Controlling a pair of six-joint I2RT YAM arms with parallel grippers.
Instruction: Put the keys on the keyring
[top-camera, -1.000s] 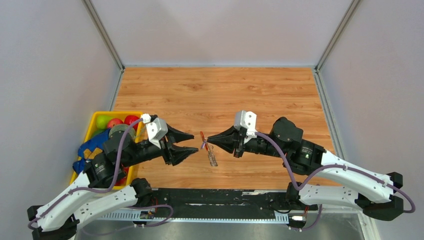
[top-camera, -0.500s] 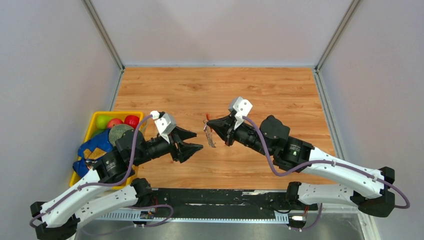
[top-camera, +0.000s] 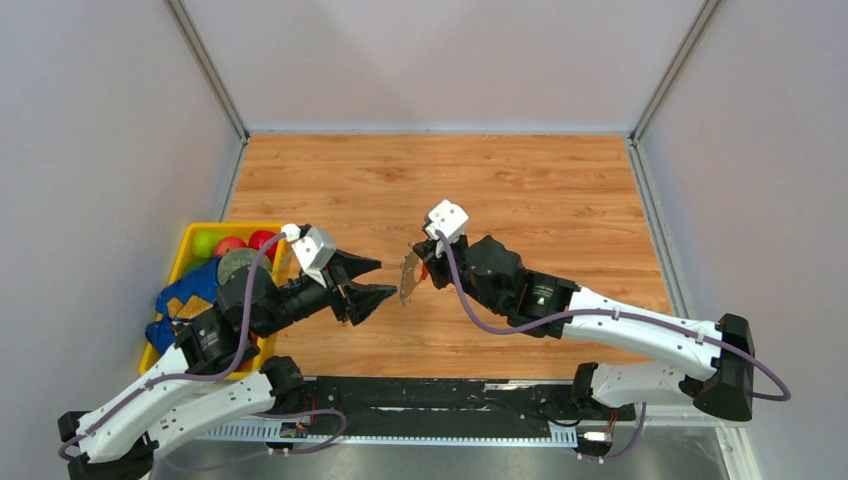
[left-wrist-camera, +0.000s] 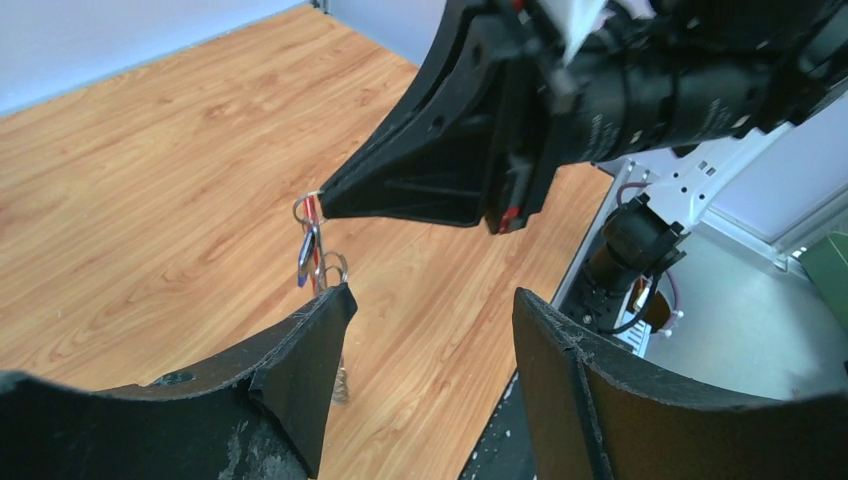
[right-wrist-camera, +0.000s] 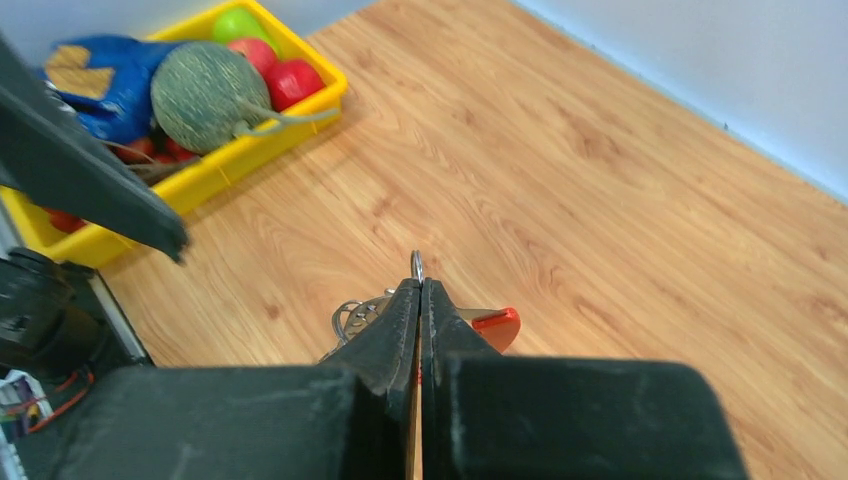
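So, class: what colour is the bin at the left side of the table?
Yellow. The bin shows best in the right wrist view.

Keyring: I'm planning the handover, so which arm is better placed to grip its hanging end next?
Left. The left end effector is open, with the hanging keyring just beyond its fingertips. The right end effector is shut on the keyring's top, holding it up.

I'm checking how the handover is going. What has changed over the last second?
The right claw, shut on the keyring, moved away from the arm bases and turned at the wrist. The keyring now hangs a little further up and left in the top view. The left claw edged forward, then back to near where it began, open and empty throughout. The yellow bin did not move.
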